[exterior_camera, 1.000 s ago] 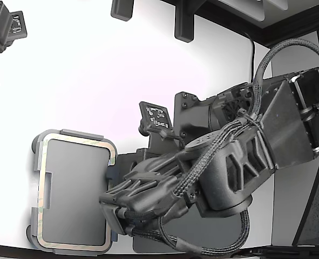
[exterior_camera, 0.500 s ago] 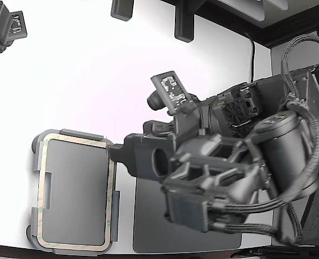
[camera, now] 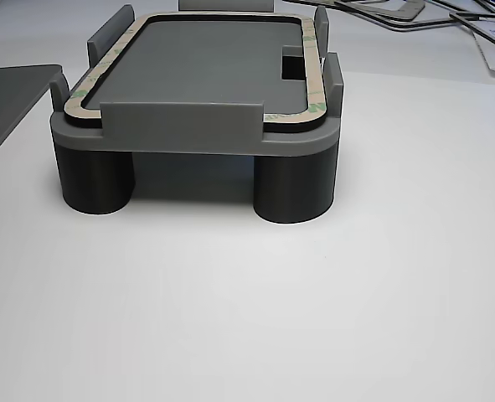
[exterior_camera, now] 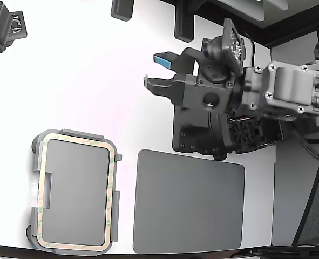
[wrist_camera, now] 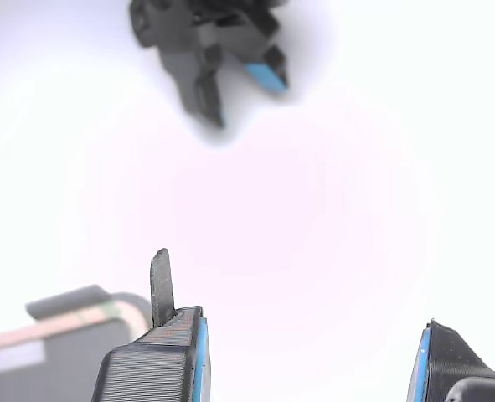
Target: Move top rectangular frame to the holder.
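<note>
Frame point(exterior_camera: 112, 178) and holder point(exterior_camera: 36, 162) are found together at about eight o'clock in the exterior view: the thin pale outline is seated flat inside the raised tabs of the light grey plate, its rounded corners following the plate's edge. In the other view the frame point(camera: 312, 79) is seen lying level on the holder point(camera: 188, 134), with the stepped notch on one long side left uncovered and no corner visibly riding up on a tab. The placing is therefore judged done, with only the retreat left.

Just beside the holder, toward six o'clock, a darker flat mat point(exterior_camera: 189, 202) is seen with nothing on it.

For the retreat to be done well, the tool should be kept high and well away from the tabs, so that the seated frame is not nudged.

Further right, at about one o'clock, the gripper point(exterior_camera: 156, 70) is held well apart from the holder, above bare white table point(exterior_camera: 94, 81). The arm is folded back on its base, with the wrist turned so that the fingers point toward the exterior view's left. The jaws are spread wide and nothing is carried between them; in the wrist view the gripper point(wrist_camera: 310, 360) shows only table between its blue-edged pads point(wrist_camera: 198, 360).
</note>
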`<state>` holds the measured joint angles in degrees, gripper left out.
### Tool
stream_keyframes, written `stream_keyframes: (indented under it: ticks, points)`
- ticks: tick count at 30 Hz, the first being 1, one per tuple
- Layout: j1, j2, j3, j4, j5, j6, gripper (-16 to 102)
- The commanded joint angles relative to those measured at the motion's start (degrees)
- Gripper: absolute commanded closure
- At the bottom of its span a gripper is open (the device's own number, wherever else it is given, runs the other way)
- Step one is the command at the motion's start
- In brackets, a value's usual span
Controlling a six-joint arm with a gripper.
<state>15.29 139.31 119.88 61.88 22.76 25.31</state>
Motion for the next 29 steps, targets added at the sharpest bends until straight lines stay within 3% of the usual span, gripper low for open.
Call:
stream_keyframes:
  ticks: [1, 6, 10, 15, 29]
  points:
    - [-4.7, 14.5, 11.2, -1.0, -3.4, -10.4, -14]
    - [-9.6, 25.9, 24.2, -6.4, -7.0, -15.2, -14]
    - [-10.9, 30.0, 30.3, -4.7, -7.9, -15.0, -14]
    - [-14.2, 30.0, 31.0, -5.5, -11.9, -16.3, -14]
    - [-14.2, 30.0, 31.1, -5.8, -11.7, -16.3, -14]
